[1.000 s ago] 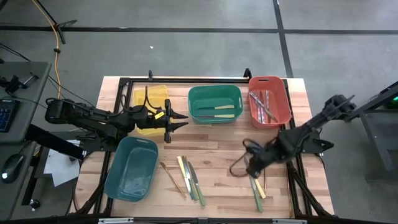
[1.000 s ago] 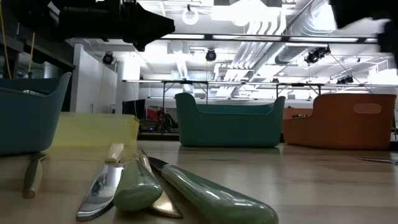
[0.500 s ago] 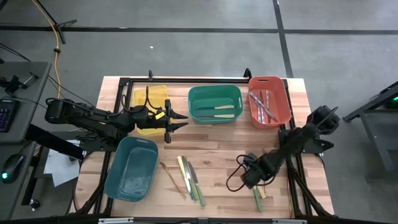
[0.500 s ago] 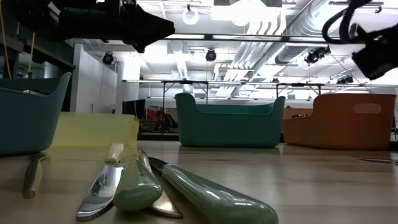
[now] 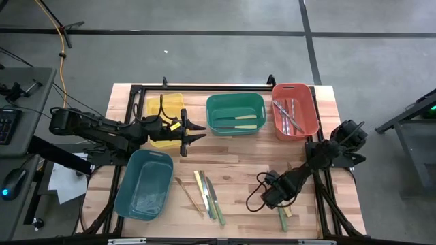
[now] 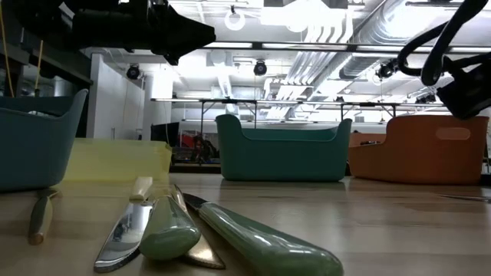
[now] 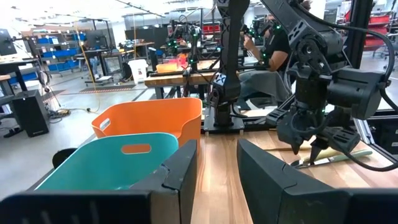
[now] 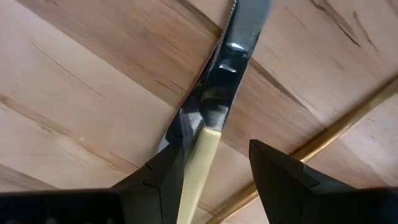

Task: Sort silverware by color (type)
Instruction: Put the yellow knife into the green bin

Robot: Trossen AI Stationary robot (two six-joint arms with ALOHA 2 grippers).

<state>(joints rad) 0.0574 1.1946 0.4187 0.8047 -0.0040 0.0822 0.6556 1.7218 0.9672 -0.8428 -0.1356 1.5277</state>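
Currently the right gripper is being held low over the worktop, near its front right, directly above a small cluster of silverware; judged from that, a pick is being set up. In the right wrist view its fingers are standing apart with nothing gripped, and a yellow-handled knife is lying on the wood right in the gap between them, not yet touched. A thin wooden utensil is lying just beside it, crossing under the far finger.

The left gripper is being kept waiting above the worktop between the yellow bin and the green bin, fingers partly apart and empty.

Sorting is judged partly done: yellow-handled pieces are already lying in the green bin, silver-grey pieces in the red bin. More silverware is being left loose at the front centre, beside the teal bin, well apart from both grippers.
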